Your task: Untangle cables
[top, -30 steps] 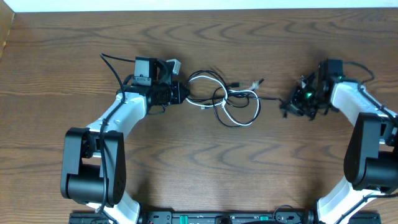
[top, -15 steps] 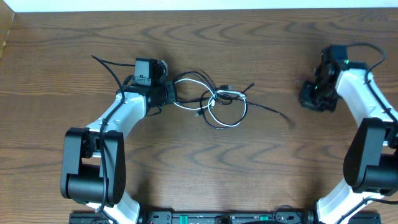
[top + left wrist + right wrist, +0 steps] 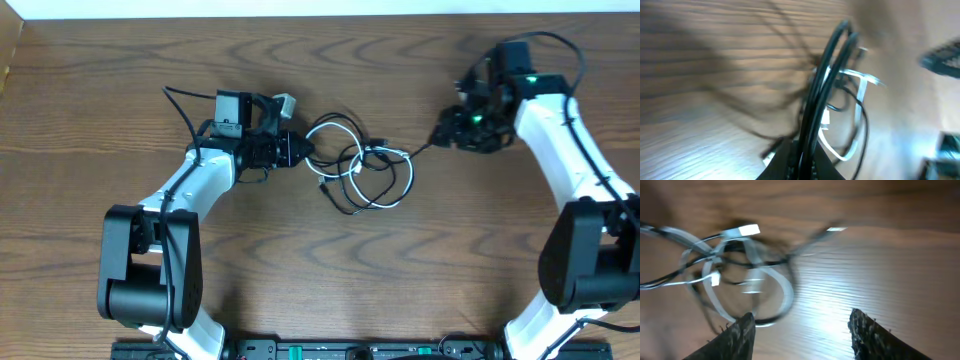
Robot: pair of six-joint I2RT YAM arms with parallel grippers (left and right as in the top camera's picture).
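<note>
The cables [image 3: 365, 172] lie on the table [image 3: 320, 290], the left gripper [image 3: 300, 151] at their left end, the right gripper [image 3: 446, 132] just beside their right end.

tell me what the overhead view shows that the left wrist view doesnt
Only overhead: most of both arms, the whole right hand by the tangle's right end, and the whole spread of the cables on the table. Only left wrist: a blurred close-up of black strands running up out of the left hand, which is shut on them. Both: the looped white and black cables on wood.
</note>
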